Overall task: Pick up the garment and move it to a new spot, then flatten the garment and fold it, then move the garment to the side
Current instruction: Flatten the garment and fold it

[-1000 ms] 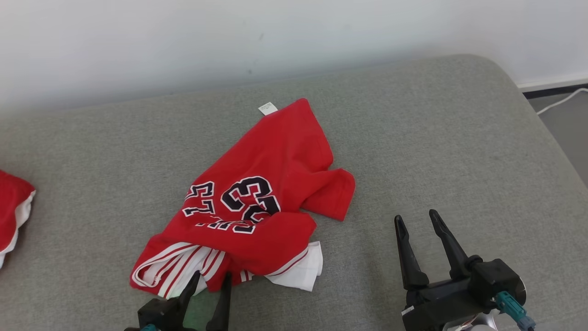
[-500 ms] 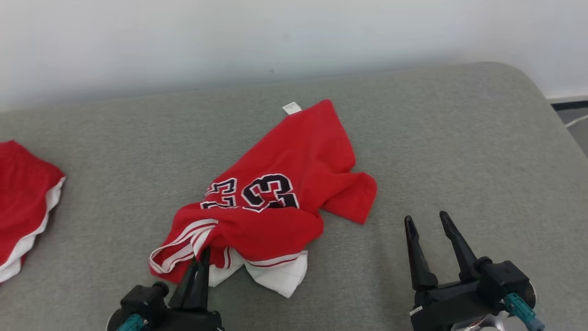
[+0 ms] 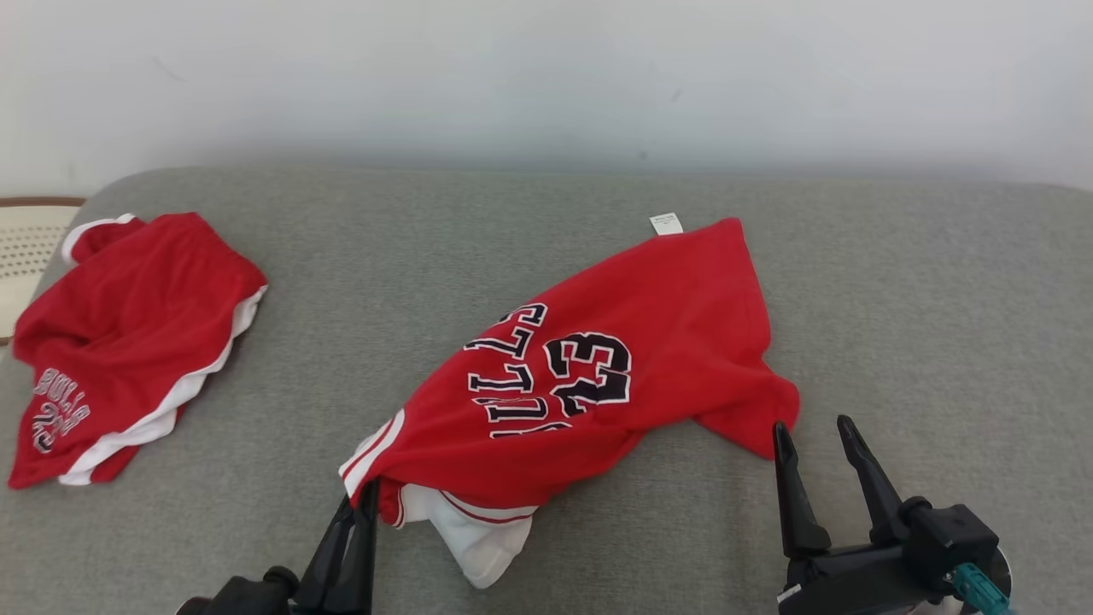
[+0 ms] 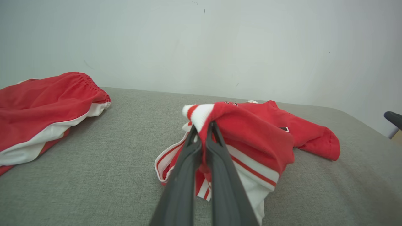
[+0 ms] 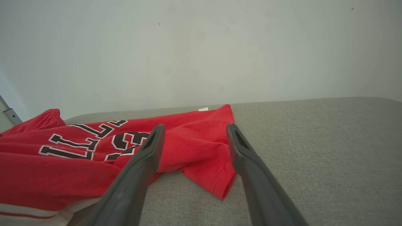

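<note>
The garment (image 3: 649, 342) is a red jersey with black and white lettering and the number 23, lying rumpled on the grey cushion (image 3: 897, 282). My left gripper (image 3: 368, 491) is shut on its striped white-and-red edge, which is raised a little off the cushion. In the left wrist view the left gripper's (image 4: 204, 129) two fingers pinch that bunched edge of the garment (image 4: 267, 135). My right gripper (image 3: 812, 424) stands open just right of the garment's near red corner, holding nothing. In the right wrist view the right gripper's (image 5: 195, 126) fingers frame the garment's (image 5: 78, 163) right corner.
A second red garment with white trim (image 3: 128, 342) lies at the cushion's left end, also seen in the left wrist view (image 4: 37, 106). A woven pale seat (image 3: 26, 248) sits beyond the left edge. A white wall backs the cushion.
My left gripper has shut on the garment's striped edge and drawn it up and to the left, spreading the lettering. The head camera has turned left. The right gripper stays open.
</note>
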Robot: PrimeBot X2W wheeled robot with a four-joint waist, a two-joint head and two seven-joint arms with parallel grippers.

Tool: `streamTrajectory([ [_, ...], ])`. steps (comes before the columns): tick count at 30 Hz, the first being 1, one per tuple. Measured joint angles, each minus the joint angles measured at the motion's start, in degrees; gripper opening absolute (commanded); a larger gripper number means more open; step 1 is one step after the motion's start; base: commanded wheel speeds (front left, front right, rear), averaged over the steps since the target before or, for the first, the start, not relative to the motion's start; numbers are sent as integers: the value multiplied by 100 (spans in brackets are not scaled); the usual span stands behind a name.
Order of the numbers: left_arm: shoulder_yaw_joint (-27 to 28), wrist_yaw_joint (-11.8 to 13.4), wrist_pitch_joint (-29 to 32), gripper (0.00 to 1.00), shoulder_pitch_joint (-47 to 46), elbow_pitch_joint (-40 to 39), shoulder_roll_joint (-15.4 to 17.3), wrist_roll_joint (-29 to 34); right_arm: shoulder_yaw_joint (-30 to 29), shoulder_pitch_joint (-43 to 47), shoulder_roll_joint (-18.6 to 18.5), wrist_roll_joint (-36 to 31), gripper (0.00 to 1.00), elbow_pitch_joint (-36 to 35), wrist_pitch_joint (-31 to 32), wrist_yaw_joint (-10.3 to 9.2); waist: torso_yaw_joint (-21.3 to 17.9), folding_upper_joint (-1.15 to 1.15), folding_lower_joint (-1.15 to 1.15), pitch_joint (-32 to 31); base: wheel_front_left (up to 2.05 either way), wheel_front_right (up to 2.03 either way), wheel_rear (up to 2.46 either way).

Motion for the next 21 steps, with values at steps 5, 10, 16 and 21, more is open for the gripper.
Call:
streamTrajectory([
  [5, -216, 77, 432, 0, 173, -922, 55, 146, -93, 49, 22, 0, 100, 36, 0, 0, 252, 0, 0, -82, 0, 0, 0],
  [10, -347, 78, 716, 0, 194, -1335, 88, 178, -82, 43, 41, 0, 100, 94, 0, 0, 355, 0, 0, -164, 0, 0, 0],
  [16, -245, 86, 621, 0, 293, -898, 152, 78, -18, 15, 55, 30, 100, 215, 0, 0, 203, 0, 0, -153, 0, 0, 0],
  [21, -79, 77, 336, 0, 159, -142, 286, 74, -4, -46, 42, 29, 100, 279, 0, 0, 16, 0, 0, -97, 0, 0, 0],
])
